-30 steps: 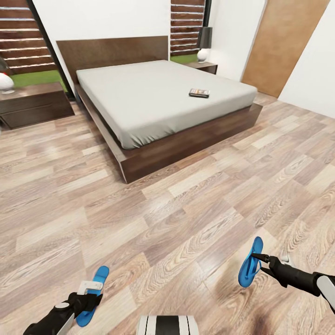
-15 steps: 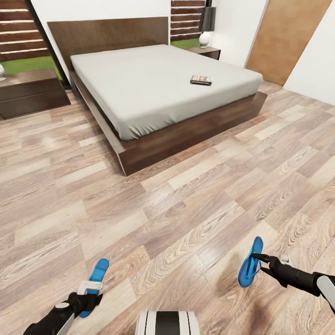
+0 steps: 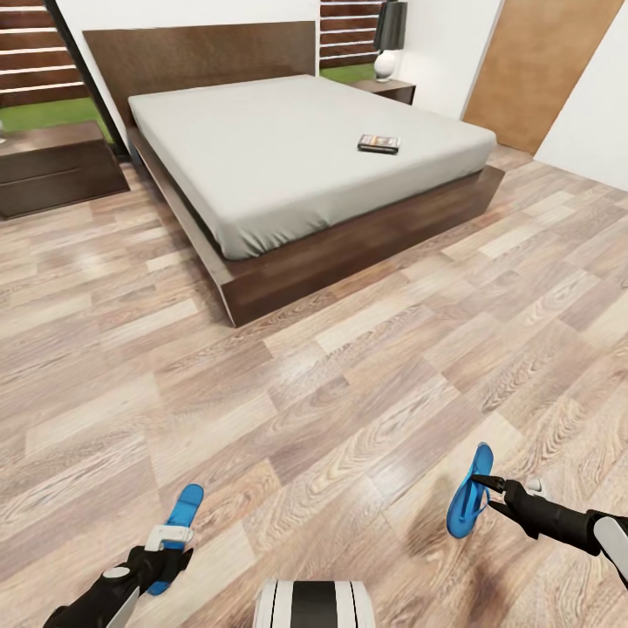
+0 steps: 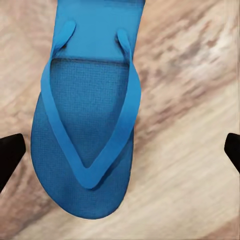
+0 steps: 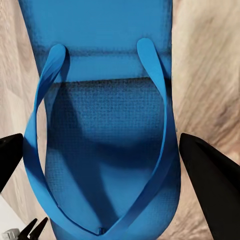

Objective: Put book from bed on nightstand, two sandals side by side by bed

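Nothing of the task looks finished yet. The book (image 3: 378, 144) lies on the grey mattress of the bed (image 3: 288, 148), toward its right side and well apart from both nightstands: one (image 3: 57, 166) stands at the bed's left and the other (image 3: 384, 87) at its far right corner, under a lamp (image 3: 389, 39). Both sandals are well short of the bed, the left one still on the floor and the right one carried by the right arm. The left tool (image 3: 170, 548) is open over the left sandal (image 3: 179, 523), which points ahead of it toward the bed. The right tool (image 3: 488, 488) pinches the right sandal (image 3: 469, 493), which hangs on edge in front of its tips. In the wrist views each sandal (image 4: 87, 125) (image 5: 105, 130) sits between the dark finger tips. What remains, I judge, is to pick up the left sandal, reach the bedside, set the pair down together, then carry the book to a nightstand
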